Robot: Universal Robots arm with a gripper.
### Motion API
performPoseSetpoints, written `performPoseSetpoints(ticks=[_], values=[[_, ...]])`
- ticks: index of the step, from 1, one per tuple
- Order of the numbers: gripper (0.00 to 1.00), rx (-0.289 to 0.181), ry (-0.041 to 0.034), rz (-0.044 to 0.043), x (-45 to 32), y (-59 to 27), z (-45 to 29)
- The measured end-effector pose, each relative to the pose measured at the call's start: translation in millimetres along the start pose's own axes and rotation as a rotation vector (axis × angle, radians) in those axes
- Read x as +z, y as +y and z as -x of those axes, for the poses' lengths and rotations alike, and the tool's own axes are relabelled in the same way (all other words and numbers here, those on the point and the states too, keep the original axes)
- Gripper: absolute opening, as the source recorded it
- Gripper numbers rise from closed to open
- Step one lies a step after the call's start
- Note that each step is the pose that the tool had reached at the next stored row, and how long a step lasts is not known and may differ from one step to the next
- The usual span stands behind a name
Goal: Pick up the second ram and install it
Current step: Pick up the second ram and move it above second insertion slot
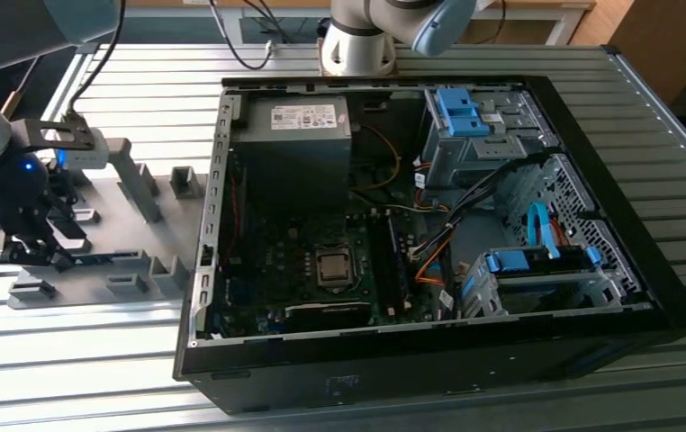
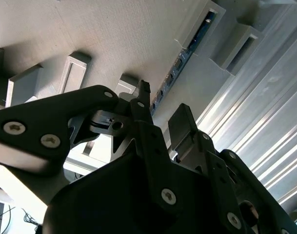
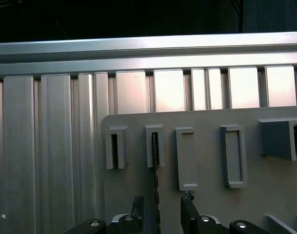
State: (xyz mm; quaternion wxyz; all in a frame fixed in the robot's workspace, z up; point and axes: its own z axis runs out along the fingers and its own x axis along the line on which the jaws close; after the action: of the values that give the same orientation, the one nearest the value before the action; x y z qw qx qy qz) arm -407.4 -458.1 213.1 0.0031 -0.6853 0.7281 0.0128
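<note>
- Claw: black two-finger gripper (image 3: 162,212), also in the second wrist view (image 2: 162,105) and the exterior view (image 1: 45,254). It is hung low over the holder plate, at the side away from the PC case. Fingers (image 3: 137,208) are apart, one set each side of the ram; no contact is seen.
- Task item: second ram, a slim dark green-black memory stick (image 3: 156,180), seen edge-on. It is stood on the holder plate w/ its far end in a slotted grey block.
- Container 1: flat grey plastic holder plate w/ raised blocks (image 1: 139,193). The ram is held in one slot; nothing is seen in the wider frames beside it.
- Container 2: open black tower PC case (image 1: 415,364), laid beside the holder plate. Contents: green motherboard w/ square silver processor (image 1: 333,267), grey power-supply box (image 1: 295,135), blue drive brackets (image 1: 464,112), misc. cables.
- Risk (judged): if the claw is closed off-centre or askew, the ram could be tilted or jammed in its slot. A thin edge-on grip could slip, and the chips could be scraped.
</note>
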Motion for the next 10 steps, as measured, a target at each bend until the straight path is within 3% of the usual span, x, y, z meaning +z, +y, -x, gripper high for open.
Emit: performPoseSetpoints(ticks=[10], values=[[0.42, 0.0, -0.0001, -0.0003, 0.7, 0.0, 0.0]])
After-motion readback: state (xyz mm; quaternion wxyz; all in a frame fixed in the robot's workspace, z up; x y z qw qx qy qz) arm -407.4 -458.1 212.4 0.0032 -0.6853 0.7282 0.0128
